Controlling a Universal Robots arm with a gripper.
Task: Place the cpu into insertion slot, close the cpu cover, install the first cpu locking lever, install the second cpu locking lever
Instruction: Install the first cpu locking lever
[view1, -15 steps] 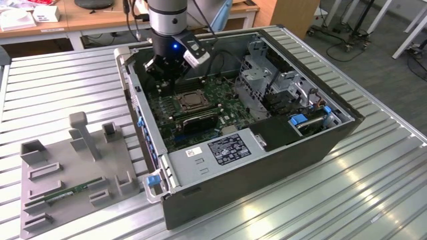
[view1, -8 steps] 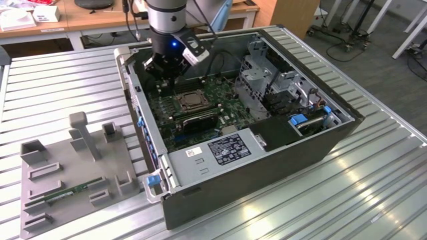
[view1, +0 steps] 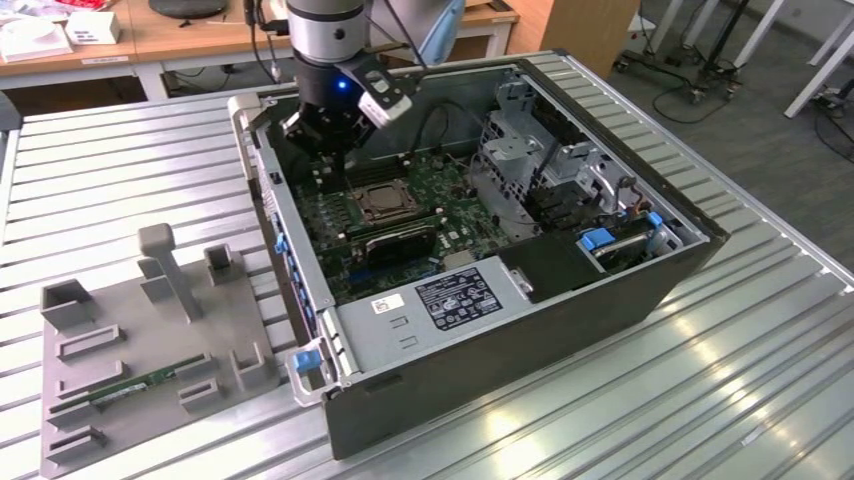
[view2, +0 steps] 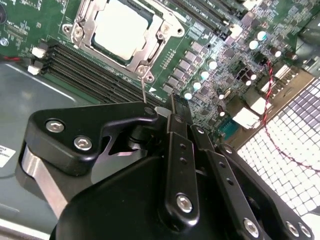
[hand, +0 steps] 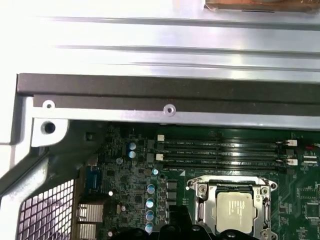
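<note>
The cpu (view2: 122, 30) (hand: 236, 207) lies flat in the insertion slot (view1: 380, 203) on the green motherboard inside the open computer case. The cpu cover (view2: 152, 46) (hand: 232, 184), a silver frame, lies down around the chip. A thin wire locking lever (view2: 144, 89) rises from the socket's corner to my gripper's tips. My black gripper (view2: 164, 111) (view1: 320, 140) hangs just beside the socket, at the case's far corner, with its fingers together. Whether they pinch the lever's end or only touch it is unclear.
Black memory slots (hand: 220, 150) run between the socket and the case wall (hand: 160, 90). A grey drive cage (view1: 514, 160) and a long black block (view1: 400, 245) flank the socket. Red and black wires (view2: 270, 100) cross near a perforated panel (view2: 285, 140). A grey fixture tray (view1: 147, 370) lies on the exterior view's left.
</note>
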